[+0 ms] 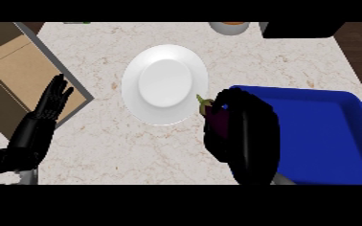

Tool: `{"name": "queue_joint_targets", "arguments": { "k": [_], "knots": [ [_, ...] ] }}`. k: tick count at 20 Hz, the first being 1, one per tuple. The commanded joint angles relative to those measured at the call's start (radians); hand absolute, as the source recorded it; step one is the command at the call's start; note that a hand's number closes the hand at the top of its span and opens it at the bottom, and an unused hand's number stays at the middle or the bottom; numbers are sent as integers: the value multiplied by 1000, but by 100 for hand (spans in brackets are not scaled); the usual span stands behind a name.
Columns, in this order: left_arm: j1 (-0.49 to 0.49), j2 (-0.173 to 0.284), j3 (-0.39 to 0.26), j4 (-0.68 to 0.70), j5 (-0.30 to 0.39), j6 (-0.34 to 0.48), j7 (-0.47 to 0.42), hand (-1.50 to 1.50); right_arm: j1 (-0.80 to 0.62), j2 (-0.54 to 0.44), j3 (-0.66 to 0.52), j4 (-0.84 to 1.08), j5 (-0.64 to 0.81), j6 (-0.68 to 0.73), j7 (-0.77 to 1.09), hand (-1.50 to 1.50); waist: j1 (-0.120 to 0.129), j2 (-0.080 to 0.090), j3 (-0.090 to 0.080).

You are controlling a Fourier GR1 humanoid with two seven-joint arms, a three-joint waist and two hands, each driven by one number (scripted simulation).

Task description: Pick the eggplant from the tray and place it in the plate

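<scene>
While right hand (244, 129) fingers curl round the eggplant (214, 116), it nears the plate (164, 84) rim.

No readable text, no labels, no brands, no numbers, no signs, plate (164, 84) plain white, tray (322, 134) plain blue, counter (99, 143) marbled and unmarked
</scene>
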Motion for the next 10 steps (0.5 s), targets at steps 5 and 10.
{"name": "queue_joint_targets", "arguments": {
  "k": [5, 10],
  "knots": [
    [-21, -43, -31, 150, -6, -14, 37, 0, -212, 216, -103, 304, -61, 27, -11, 150, 20, 32, -27],
    [-24, -40, -24, 163, -11, -31, 29, 0, -294, 228, -105, 471, -109, -54, -32, 150, 33, 31, -26]
  ]
}}
